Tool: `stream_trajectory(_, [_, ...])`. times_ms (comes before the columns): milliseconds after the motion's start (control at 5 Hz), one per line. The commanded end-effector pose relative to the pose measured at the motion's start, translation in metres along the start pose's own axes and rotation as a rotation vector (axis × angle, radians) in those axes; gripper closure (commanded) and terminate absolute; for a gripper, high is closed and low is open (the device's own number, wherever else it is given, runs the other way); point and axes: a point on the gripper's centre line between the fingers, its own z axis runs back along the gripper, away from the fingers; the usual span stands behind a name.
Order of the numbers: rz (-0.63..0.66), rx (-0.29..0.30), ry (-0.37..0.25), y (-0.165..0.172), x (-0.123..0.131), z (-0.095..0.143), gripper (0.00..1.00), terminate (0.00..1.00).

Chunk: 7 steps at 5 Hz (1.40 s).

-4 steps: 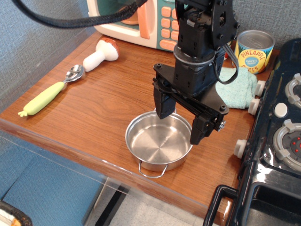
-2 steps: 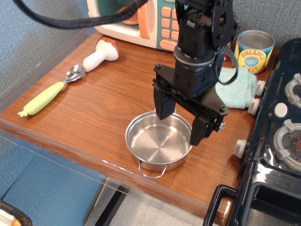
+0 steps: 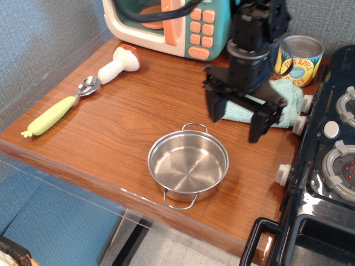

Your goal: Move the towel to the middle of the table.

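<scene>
- The towel (image 3: 280, 102) lies flat at the right rear of the desk (image 3: 127, 133), pale mint, pressed between the pineapple can (image 3: 300, 60) behind it and the black toy stove (image 3: 327, 166) to its right; its long axis runs roughly left to right.
- My end effector (image 3: 239, 120) hangs over bare wood just in front of the towel's near left part, jaws spread wide and holding nothing, one finger off the towel's left edge, the other short of its front edge.
- The towel is thus below and slightly behind-right of my fingertips; I judge I must move further back before a short descent would reach it.
- The desk is smooth glossy wood, so the cloth should slide or lift easily.
- The middle of the desk, left of the towel and behind the steel pan (image 3: 188, 166), is bare; the toy mushroom (image 3: 118, 64), spoon (image 3: 58, 111) and toy microwave (image 3: 166, 22) stand well apart.
</scene>
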Motion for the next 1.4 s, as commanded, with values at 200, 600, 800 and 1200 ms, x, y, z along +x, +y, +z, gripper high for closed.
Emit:
stream_trajectory(200, [0.16, 0.019, -0.098, 0.031, 0.091, -0.039, 0.0, 0.0])
stream_trajectory(600, [0.188, 0.026, -0.017, 0.04, 0.084, -0.062, 0.0, 0.0])
stream_trajectory(800, [0.194, 0.042, 0.017, 0.055, 0.069, -0.063, 0.0, 0.0])
stream_trajectory(1200, [0.173, 0.092, 0.078, 0.098, 0.035, -0.052, 0.0, 0.0])
